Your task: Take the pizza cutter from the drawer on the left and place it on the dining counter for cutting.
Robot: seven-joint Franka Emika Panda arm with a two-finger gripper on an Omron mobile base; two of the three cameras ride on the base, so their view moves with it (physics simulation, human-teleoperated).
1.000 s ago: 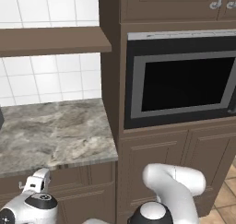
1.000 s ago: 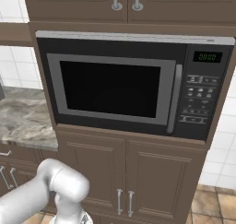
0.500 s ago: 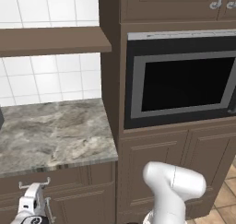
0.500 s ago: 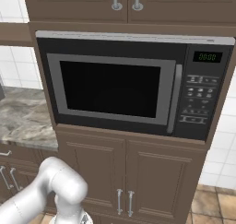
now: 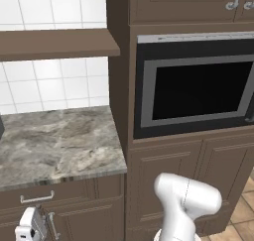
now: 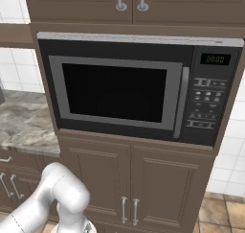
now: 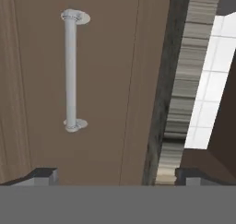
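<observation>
Drawer point(image 5: 49, 195) sits shut under the marble worktop point(image 5: 59, 141), just above the gripper point(image 5: 31, 227) in the left base view. Microwave point(image 6: 134, 90) shows in the right base view. Hand view: jaws spread wide, gripper point(image 7: 115, 176) facing the drawer's bar handle point(image 7: 70, 71).

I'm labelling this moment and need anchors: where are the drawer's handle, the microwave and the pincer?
drawer handle point(image 7: 70, 71): hand view, middle of the silver bar.
microwave point(image 6: 115, 92): right base view, dark door window.
pincer point(image 7: 115, 176): hand view, midway between the two dark, open tips.
</observation>
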